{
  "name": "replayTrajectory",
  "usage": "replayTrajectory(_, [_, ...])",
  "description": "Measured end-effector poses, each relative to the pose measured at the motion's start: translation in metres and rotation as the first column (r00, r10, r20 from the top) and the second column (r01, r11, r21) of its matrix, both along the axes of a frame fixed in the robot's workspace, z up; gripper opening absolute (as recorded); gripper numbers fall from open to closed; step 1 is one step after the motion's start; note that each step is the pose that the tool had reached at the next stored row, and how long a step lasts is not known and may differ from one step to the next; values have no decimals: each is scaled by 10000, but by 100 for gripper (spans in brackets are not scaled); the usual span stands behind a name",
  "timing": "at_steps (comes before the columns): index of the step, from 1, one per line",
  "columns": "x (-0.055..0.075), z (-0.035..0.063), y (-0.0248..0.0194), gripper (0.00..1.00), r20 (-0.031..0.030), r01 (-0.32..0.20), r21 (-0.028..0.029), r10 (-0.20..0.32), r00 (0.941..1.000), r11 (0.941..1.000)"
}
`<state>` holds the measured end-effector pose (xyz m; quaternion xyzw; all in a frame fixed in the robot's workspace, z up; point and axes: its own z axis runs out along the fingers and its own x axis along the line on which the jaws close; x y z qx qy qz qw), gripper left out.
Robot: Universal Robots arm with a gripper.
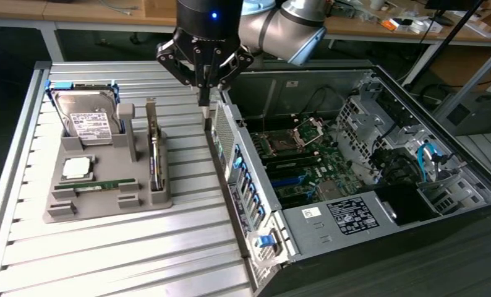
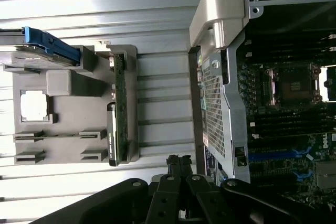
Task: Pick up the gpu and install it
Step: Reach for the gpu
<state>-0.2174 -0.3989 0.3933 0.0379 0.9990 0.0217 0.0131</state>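
Note:
The gpu stands on its long edge in a slot at the side of a grey holder nearest the computer case; I see it edge-on as a thin green strip with a metal bracket. In the wrist view the gpu runs along the holder's edge. My gripper hangs shut and empty over the slatted table, in the gap between the holder and the open computer case, above and a little to the case side of the card. Its black fingertips are pressed together.
The holder also carries a silver hard drive, a square processor and a narrow memory stick. The case lies open with its motherboard and socket exposed. Its perforated back panel rises close beside my fingers.

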Motion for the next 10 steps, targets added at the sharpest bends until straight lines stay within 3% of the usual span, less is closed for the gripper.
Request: replayTrajectory(10, [-74, 0, 0, 11, 0, 0, 0, 0, 10000, 10000])
